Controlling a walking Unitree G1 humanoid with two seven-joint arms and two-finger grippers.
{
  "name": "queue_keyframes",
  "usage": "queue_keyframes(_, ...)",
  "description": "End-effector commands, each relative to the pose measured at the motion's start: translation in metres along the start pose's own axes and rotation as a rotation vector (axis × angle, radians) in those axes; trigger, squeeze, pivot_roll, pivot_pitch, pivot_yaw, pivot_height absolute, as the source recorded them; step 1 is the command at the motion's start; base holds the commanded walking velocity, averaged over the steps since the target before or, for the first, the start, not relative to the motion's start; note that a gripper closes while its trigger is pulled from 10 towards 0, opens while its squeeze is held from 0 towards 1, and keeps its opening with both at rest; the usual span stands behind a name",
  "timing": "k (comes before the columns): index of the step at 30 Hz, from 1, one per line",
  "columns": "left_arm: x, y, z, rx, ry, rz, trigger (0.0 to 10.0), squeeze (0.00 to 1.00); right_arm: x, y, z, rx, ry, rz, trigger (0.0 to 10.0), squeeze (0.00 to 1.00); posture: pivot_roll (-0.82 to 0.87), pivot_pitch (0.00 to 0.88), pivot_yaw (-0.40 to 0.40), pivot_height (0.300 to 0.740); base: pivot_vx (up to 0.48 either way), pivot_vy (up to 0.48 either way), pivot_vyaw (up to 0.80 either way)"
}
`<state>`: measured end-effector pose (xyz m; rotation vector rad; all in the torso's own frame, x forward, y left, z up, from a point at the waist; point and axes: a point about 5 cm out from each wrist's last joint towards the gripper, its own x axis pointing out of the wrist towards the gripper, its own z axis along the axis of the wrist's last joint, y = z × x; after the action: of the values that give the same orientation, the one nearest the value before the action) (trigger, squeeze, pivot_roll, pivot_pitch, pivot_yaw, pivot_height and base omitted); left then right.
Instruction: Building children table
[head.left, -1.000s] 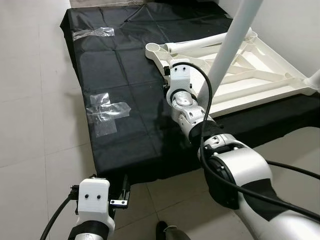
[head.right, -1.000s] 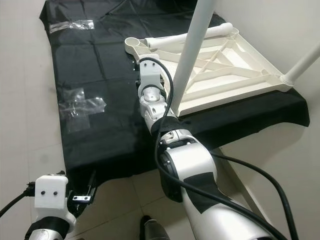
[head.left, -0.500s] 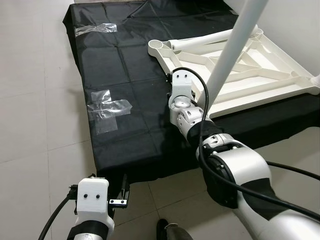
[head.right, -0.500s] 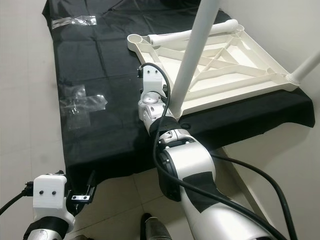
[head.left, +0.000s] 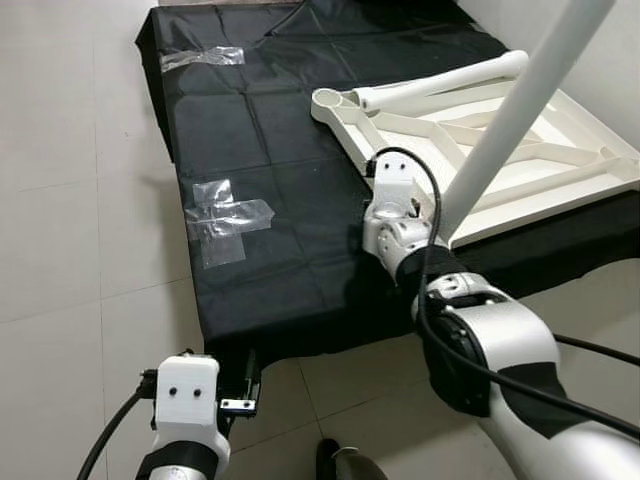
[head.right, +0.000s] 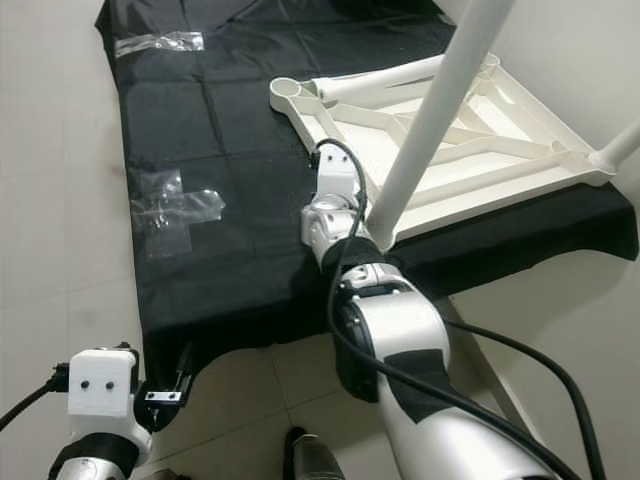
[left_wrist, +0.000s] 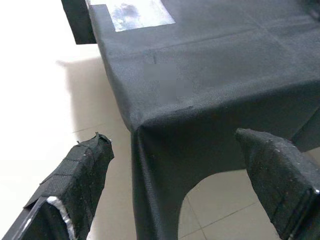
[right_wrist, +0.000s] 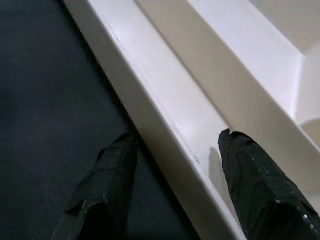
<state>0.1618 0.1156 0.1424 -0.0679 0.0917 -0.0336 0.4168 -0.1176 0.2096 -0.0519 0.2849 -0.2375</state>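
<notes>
The right gripper (right_wrist: 172, 185) is open, its two black fingers straddling the rim of the upside-down white table top (head.left: 520, 160), one finger over the black cloth (head.left: 260, 150), the other inside the frame. A white leg (head.left: 525, 100) stands upright in the near corner; the left gripper (left_wrist: 175, 185) hangs open by the cloth's near corner above the tiled floor (head.left: 70, 250)

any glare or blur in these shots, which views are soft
Left eye view: sharp, with glare on the clear tape patch on the black cloth. Left wrist view: floor washed out bright, left tool fingertips soft. Right wrist view: white tabletop rim blurred close up, right tool fingertips dark.
</notes>
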Motion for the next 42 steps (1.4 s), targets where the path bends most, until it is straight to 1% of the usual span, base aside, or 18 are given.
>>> queue_keyframes(1,-0.002,-0.034,-0.001,-0.095,0.025,-0.124,10.0,0.0,0.003,-0.012,-0.009,-0.005,0.006,0.001,10.0,0.0,0.0,0.263,-0.099,0.74,0.0,0.0,0.0)
queue_keyframes(3,-0.002,-0.034,-0.002,-0.094,0.025,-0.126,10.0,0.0,0.003,-0.017,-0.01,-0.007,0.011,-0.019,10.0,0.0,0.0,0.263,-0.095,0.74,0.0,0.0,0.0)
queue_keyframes(4,-0.001,-0.034,-0.002,-0.093,0.026,-0.126,10.0,0.0,0.003,-0.031,-0.01,-0.025,-0.011,-0.053,10.0,0.0,0.0,0.261,-0.094,0.74,0.0,0.0,0.0)
queue_keyframes(5,-0.001,-0.034,-0.002,-0.093,0.027,-0.126,10.0,0.0,0.003,-0.035,-0.009,-0.031,-0.019,-0.064,10.0,0.0,0.0,0.261,-0.094,0.74,0.0,0.0,0.0)
queue_keyframes(8,-0.001,-0.034,-0.002,-0.093,0.027,-0.126,10.0,0.0,0.002,-0.036,-0.008,-0.012,-0.026,-0.05,10.0,0.0,0.0,0.261,-0.094,0.74,0.0,0.0,0.0)
queue_keyframes(9,0.0,-0.034,-0.002,-0.094,0.028,-0.126,10.0,0.0,0.0,-0.031,-0.003,0.002,-0.056,0.013,10.0,0.0,0.0,0.259,-0.094,0.74,0.0,0.0,0.0)
queue_keyframes(10,0.0,-0.034,-0.002,-0.094,0.028,-0.126,10.0,0.0,0.0,-0.031,-0.003,0.002,-0.056,0.013,10.0,0.0,0.0,0.259,-0.094,0.74,0.0,0.0,0.0)
queue_keyframes(11,0.0,-0.034,-0.003,-0.096,0.031,-0.132,10.0,0.0,-0.008,-0.007,0.01,-0.003,-0.134,0.144,10.0,0.0,0.0,0.259,-0.094,0.74,0.0,0.0,0.0)
queue_keyframes(12,0.0,-0.034,-0.003,-0.096,0.031,-0.132,10.0,0.0,-0.008,-0.007,0.01,-0.003,-0.134,0.144,10.0,0.0,0.0,0.259,-0.094,0.74,0.0,0.0,0.0)
queue_keyframes(14,0.001,-0.035,-0.003,-0.098,0.032,-0.137,10.0,0.0,-0.011,0.011,0.018,-0.028,-0.163,0.213,10.0,0.0,0.0,0.254,-0.098,0.74,0.0,0.0,0.0)
queue_keyframes(15,0.001,-0.035,-0.003,-0.098,0.032,-0.137,10.0,0.0,-0.011,0.011,0.018,-0.028,-0.163,0.213,10.0,0.0,0.0,0.254,-0.098,0.74,0.0,0.0,0.0)
queue_keyframes(18,0.0,-0.035,-0.003,-0.103,0.034,-0.133,10.0,0.0,-0.017,0.032,0.03,-0.049,-0.194,0.292,10.0,0.0,0.0,0.254,-0.105,0.74,0.0,0.0,0.0)
queue_keyframes(27,0.0,-0.037,-0.003,-0.112,0.034,-0.136,10.0,0.0,-0.026,0.053,0.052,-0.097,-0.296,0.318,10.0,0.0,0.0,0.256,-0.114,0.74,0.0,0.0,0.0)
queue_keyframes(29,0.0,-0.038,-0.003,-0.114,0.034,-0.138,10.0,0.0,-0.026,0.054,0.053,-0.102,-0.301,0.32,10.0,0.0,0.01,0.258,-0.119,0.74,0.0,0.0,0.0)
queue_keyframes(32,-0.003,-0.04,-0.001,-0.122,0.034,-0.138,10.0,0.0,-0.019,0.044,0.051,-0.165,-0.302,0.276,10.0,0.0,0.02,0.27,-0.124,0.74,0.0,0.0,0.0)
queue_keyframes(35,-0.003,-0.04,-0.001,-0.123,0.034,-0.138,10.0,0.0,-0.017,0.04,0.051,-0.169,-0.298,0.261,10.0,0.0,0.02,0.27,-0.124,0.74,0.0,0.0,0.0)
queue_keyframes(40,-0.007,-0.042,0.0,-0.131,0.04,-0.146,10.0,0.0,-0.009,0.027,0.039,-0.242,-0.234,0.243,10.0,0.0,0.01,0.288,-0.12,0.74,0.0,0.0,0.0)
queue_keyframes(42,-0.007,-0.042,0.0,-0.131,0.04,-0.146,10.0,0.0,-0.009,0.027,0.039,-0.242,-0.234,0.243,10.0,0.0,0.01,0.288,-0.12,0.74,0.0,0.0,0.0)
